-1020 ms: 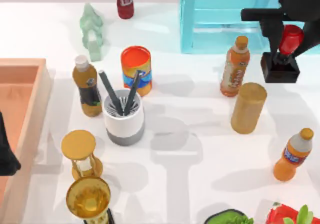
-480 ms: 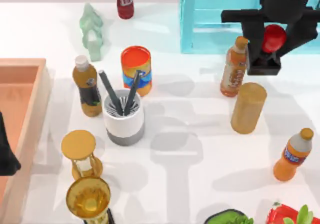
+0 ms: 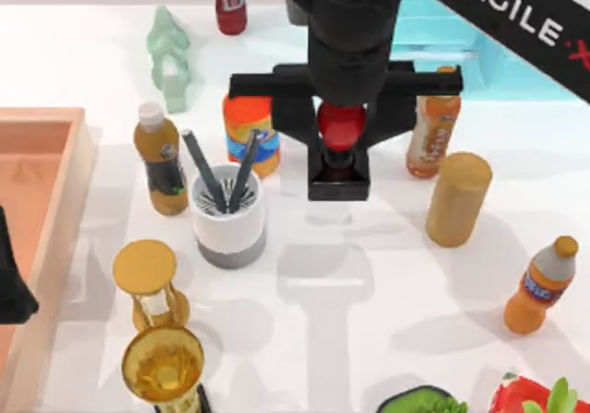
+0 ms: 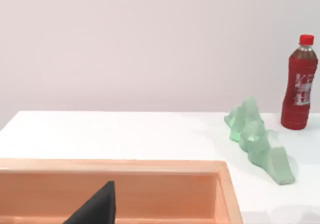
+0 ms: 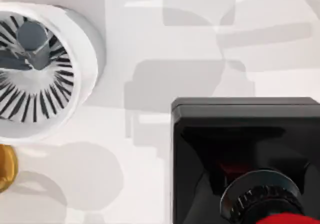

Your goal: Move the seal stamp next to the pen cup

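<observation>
The seal stamp (image 3: 339, 162), a black square base under a glossy red knob, hangs above the table's middle, right of the pen cup. My right gripper (image 3: 341, 125) is shut on its red knob, its black fingers on either side. The pen cup (image 3: 229, 215) is white with a grey bottom band and two dark pens, standing left of centre. In the right wrist view the stamp base (image 5: 245, 154) looms close and the pen cup (image 5: 40, 69) shows its slotted insert from above. My left arm (image 3: 11, 289) is parked at the left edge over the wooden tray.
Around the cup stand an orange-and-blue can (image 3: 251, 127), a brown bottle (image 3: 160, 159), an hourglass (image 3: 147, 284) and a golden goblet (image 3: 164, 367). To the right are a tan wooden cylinder (image 3: 457, 199) and two orange bottles (image 3: 433, 132) (image 3: 542, 289). A wooden tray (image 3: 37, 210) lies left.
My right gripper has carried the seal stamp from the back right of the table leftward and forward, to a spot above the middle near the pen cup. The left arm has not moved.
</observation>
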Controlling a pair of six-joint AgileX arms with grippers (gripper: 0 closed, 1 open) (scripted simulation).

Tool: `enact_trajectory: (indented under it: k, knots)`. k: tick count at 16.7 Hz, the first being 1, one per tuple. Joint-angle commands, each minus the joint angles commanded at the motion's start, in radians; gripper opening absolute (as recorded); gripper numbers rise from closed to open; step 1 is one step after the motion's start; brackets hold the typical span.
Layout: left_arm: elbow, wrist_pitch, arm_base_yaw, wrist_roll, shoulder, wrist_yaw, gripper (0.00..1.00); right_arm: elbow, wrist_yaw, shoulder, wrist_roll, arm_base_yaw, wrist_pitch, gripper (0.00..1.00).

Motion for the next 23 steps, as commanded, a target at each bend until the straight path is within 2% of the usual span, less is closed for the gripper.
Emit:
enact_trajectory:
  k: [3, 16, 23]
  knots:
    - [0.000, 0.000, 0.000, 0.000, 0.000, 0.000, 1.00, 0.011, 0.014, 0.003, 0.040, 0.040, 0.010, 0.00]
    - [0.000, 0.000, 0.000, 0.000, 0.000, 0.000, 1.00, -0.088, 0.013, -0.019, 0.038, 0.038, 0.086, 0.00]
    - [0.000, 0.000, 0.000, 0.000, 0.000, 0.000, 1.00, -0.088, 0.013, -0.019, 0.038, 0.038, 0.086, 0.53]
